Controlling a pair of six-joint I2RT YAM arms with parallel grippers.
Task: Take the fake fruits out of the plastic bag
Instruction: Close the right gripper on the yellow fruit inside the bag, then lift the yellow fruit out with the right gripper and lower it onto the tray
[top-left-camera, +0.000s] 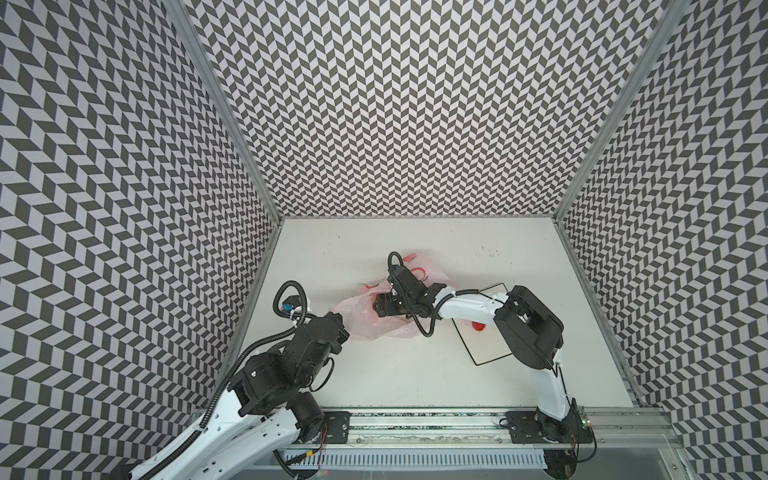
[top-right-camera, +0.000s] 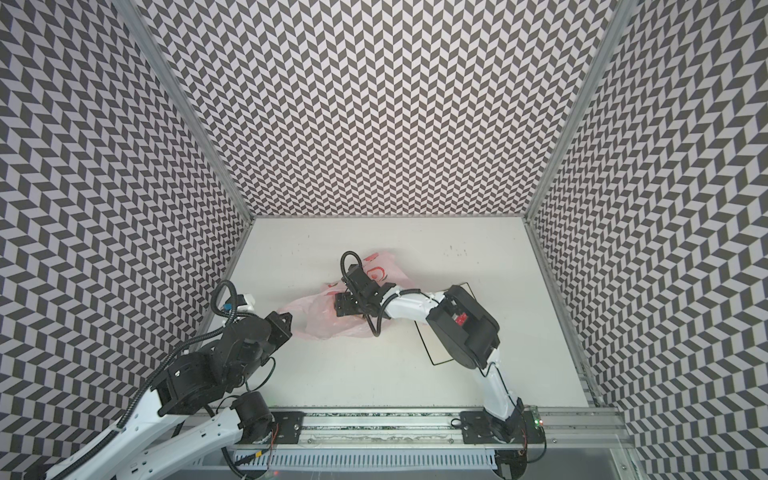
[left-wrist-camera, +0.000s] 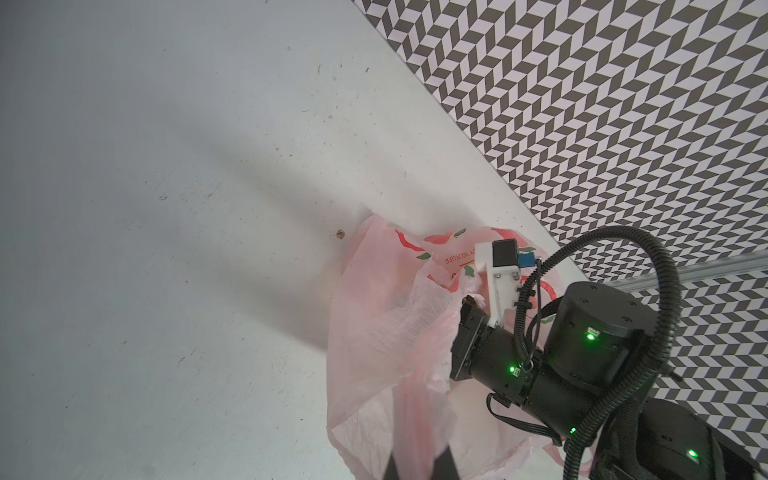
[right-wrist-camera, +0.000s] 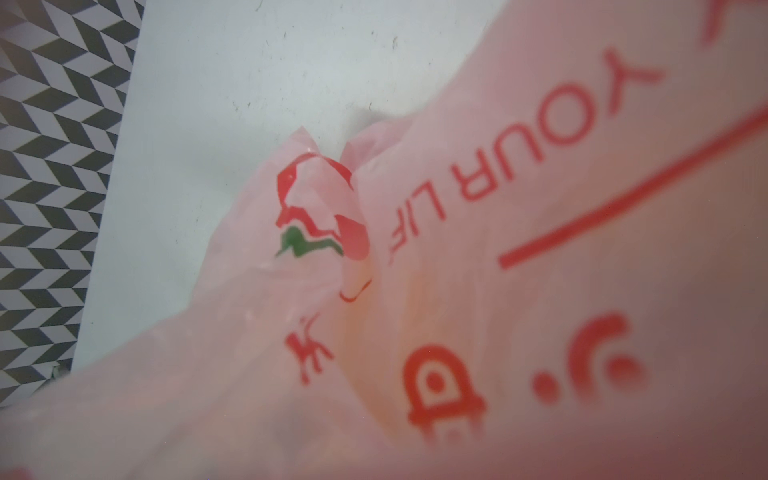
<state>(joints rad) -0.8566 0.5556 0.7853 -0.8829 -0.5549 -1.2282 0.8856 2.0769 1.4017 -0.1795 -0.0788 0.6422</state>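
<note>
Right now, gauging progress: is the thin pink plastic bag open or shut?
Open: the pink plastic bag gapes around the right gripper inside; left gripper pinches its edge.

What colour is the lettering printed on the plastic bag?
Red lettering on the pale-pink plastic bag; it shows best in the right wrist view.

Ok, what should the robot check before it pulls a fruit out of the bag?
1. Left gripper pinching the bag: ok.
2. Right gripper inside the bag's mouth: ok.
3. Right jaws closed on a fruit: cannot tell, the bag hides them.
4. Fruits inside the bag: cannot tell.
5. Free room on the sheet beside the red fruit: ok.
</note>
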